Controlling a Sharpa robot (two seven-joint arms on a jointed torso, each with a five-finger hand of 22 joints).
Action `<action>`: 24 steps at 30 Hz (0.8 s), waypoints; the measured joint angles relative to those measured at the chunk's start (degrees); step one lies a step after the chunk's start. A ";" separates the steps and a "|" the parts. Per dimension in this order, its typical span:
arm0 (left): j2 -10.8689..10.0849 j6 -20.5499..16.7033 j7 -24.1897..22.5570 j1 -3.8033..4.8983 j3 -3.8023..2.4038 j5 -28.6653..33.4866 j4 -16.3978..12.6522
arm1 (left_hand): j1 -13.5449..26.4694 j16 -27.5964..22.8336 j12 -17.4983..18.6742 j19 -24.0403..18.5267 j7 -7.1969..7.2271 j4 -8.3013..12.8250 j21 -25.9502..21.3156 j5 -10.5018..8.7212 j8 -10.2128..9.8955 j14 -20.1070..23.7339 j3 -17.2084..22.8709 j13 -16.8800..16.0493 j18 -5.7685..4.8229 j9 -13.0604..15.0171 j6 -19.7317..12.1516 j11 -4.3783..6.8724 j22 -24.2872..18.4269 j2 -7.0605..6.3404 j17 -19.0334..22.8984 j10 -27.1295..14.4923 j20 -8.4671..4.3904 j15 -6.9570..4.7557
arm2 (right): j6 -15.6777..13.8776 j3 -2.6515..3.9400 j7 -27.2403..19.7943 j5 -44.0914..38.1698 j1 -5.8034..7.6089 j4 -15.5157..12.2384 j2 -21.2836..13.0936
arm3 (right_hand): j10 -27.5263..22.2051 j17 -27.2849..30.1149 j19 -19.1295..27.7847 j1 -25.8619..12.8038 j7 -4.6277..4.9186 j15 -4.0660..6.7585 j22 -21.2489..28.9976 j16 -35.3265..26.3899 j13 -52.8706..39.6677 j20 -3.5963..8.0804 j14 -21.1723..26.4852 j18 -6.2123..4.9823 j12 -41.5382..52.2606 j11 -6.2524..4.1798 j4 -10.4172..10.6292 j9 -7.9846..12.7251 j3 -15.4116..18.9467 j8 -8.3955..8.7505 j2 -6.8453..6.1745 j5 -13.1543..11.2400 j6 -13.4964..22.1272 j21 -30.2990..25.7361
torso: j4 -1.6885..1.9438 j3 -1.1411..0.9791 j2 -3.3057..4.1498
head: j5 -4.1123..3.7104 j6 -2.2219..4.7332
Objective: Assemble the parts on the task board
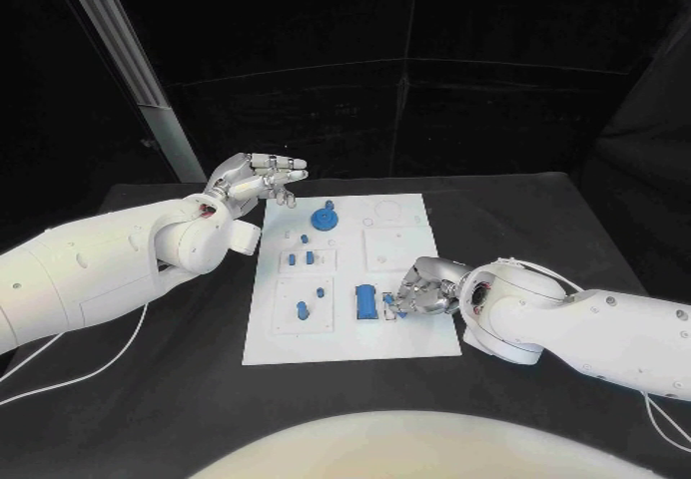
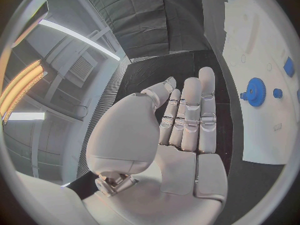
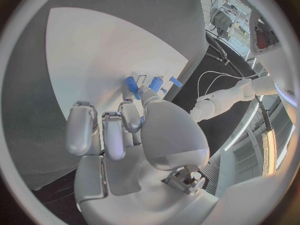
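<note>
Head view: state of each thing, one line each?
task board: flat on the table, parts on it
blue gear: resting on the board's far end, untouched
left hand: raised beside the board, open, empty
right hand: down at the board, fingertips at the blue block; grip unclear

A robotics lab or test cell. A matte black table [image 1: 173, 399] stands enclosed by black fabric curtains [image 1: 432, 100], with a silver metal support post [image 1: 144, 85] behind it. Long ceiling strip lights [image 2: 25, 82] and a ceiling air vent [image 2: 81, 70] show overhead.
</note>
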State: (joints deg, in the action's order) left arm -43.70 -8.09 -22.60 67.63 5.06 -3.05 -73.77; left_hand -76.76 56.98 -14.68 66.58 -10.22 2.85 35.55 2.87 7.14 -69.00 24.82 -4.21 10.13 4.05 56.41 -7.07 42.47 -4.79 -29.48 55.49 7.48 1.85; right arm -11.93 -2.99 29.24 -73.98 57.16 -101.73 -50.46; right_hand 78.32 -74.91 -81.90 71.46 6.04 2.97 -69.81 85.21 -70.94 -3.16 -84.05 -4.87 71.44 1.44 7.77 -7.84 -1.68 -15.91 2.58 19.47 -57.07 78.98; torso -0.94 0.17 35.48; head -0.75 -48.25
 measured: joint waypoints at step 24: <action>-0.02 0.33 0.33 0.01 0.00 0.00 -0.04 | 0.00 0.00 -0.20 0.00 0.00 0.00 -0.22 0.00 0.00 0.20 0.00 0.04 0.00 0.00 0.00 0.00 -0.03 0.00 0.07 0.00 0.00 0.20 | 1.87 0.00 1.23 -0.92 0.03 0.16 0.91 | 1.23 0.00 -0.41 -2.93 -1.71 0.43 -0.37 0.00 -0.64 0.41 0.01 0.00 -0.03 -1.24 2.98 -2.02 1.07 -1.18 0.08 3.83 -4.32 0.00 | -0.04 0.01 -0.04 | 0.02 0.05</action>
State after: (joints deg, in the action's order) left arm -43.72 -7.76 -22.27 67.64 5.06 -3.05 -73.81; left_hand -76.76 56.98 -14.89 66.58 -10.22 2.85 35.33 2.87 7.14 -68.79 24.82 -4.17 10.13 4.05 56.41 -7.07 42.43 -4.79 -29.40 55.49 7.48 2.05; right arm -10.06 -2.99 30.47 -74.89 57.18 -101.57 -49.55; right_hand 79.55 -74.90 -82.32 68.53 4.33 3.40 -70.18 85.21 -71.57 -2.75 -84.04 -4.87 71.41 0.20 10.75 -9.85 -0.62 -17.09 2.66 23.30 -61.39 78.98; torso -0.98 0.18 35.44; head -0.73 -48.20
